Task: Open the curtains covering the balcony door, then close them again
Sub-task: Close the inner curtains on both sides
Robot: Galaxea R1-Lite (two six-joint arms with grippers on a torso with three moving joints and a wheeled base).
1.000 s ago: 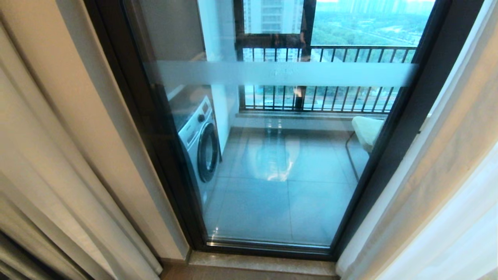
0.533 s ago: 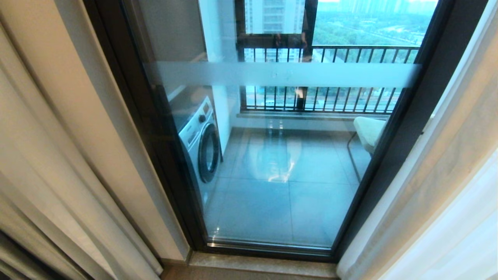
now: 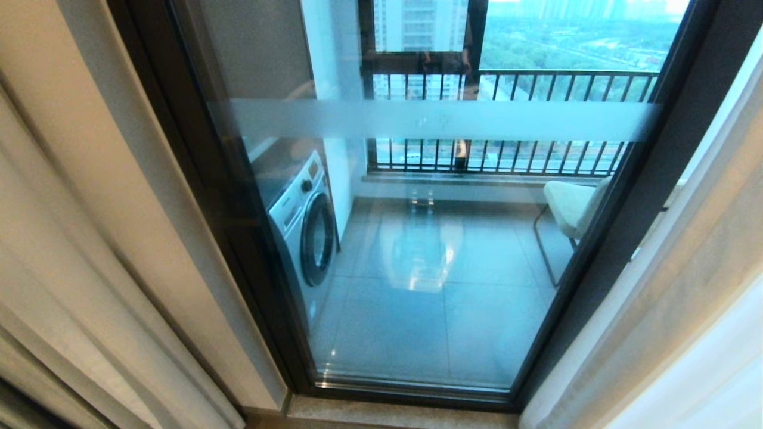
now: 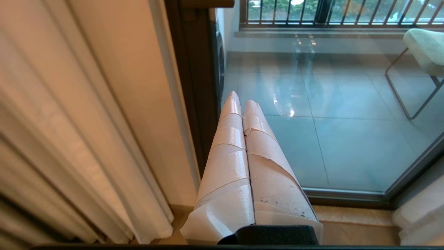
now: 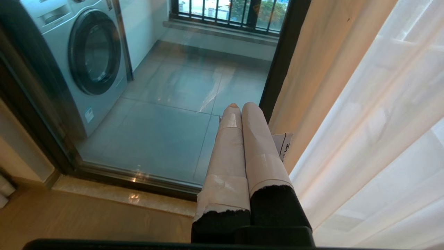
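Curtains (image 5: 374,139) beside closed right jaws, untouched.

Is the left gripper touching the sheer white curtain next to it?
Apart. In the left wrist view the left gripper, jaws shut, points at the glass balcony door, and a strip of beige wall separates it from the sheer white curtain.

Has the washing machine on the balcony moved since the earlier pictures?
No. The whole head view has shifted, so the camera moved. The washing machine stands against the same balcony wall, near the glass door.
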